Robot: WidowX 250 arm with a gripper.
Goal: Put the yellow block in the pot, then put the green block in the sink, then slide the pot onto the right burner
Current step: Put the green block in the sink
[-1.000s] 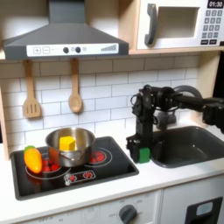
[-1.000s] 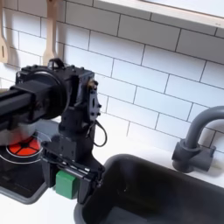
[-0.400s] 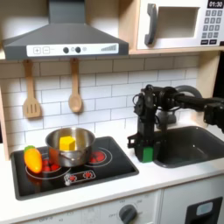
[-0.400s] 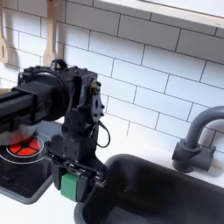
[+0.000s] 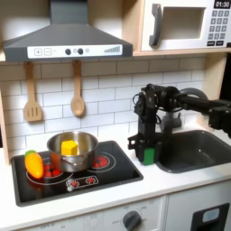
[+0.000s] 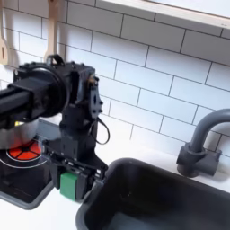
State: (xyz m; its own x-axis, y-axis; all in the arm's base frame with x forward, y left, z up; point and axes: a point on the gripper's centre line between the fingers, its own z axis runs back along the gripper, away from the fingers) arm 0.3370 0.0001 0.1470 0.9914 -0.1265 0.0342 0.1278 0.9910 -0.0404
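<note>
The green block (image 5: 149, 155) sits pinched in the gripper (image 5: 149, 157), whose jaws are closed against its sides; in the second exterior view the green block (image 6: 68, 181) shows as a bright cube framed by the black gripper (image 6: 70, 182) fingers. It hangs just above the white desk (image 5: 171, 185), in the strip between the black stovetop (image 5: 117, 173) and the sink (image 5: 194, 149), close to the sink's near rim on the first exterior view's left. I cannot tell whether the block touches the desk.

The yellow block (image 5: 68, 146) lies inside the pot (image 5: 74, 153), sitting below the steel rim. The pot stands on the stovetop between the red burner rings, well apart from the gripper. Just beside the pot, on the first exterior view's left, lies an orange-yellow oval toy (image 5: 33, 163) with a green end.

The sink (image 6: 171, 193) is a dark basin, and in the second exterior view a dark curved faucet (image 6: 199, 144) rises behind it on the second exterior view's right. The black arm (image 5: 185, 99) reaches in from the first exterior view's right and bends down to the gripper.

On the white tile wall behind the stove hang a wooden slotted spatula (image 5: 32, 99) and a wooden spoon (image 5: 78, 90). Above them sits a grey range hood (image 5: 68, 41), with a microwave (image 5: 185, 25) up on the first exterior view's right.
</note>
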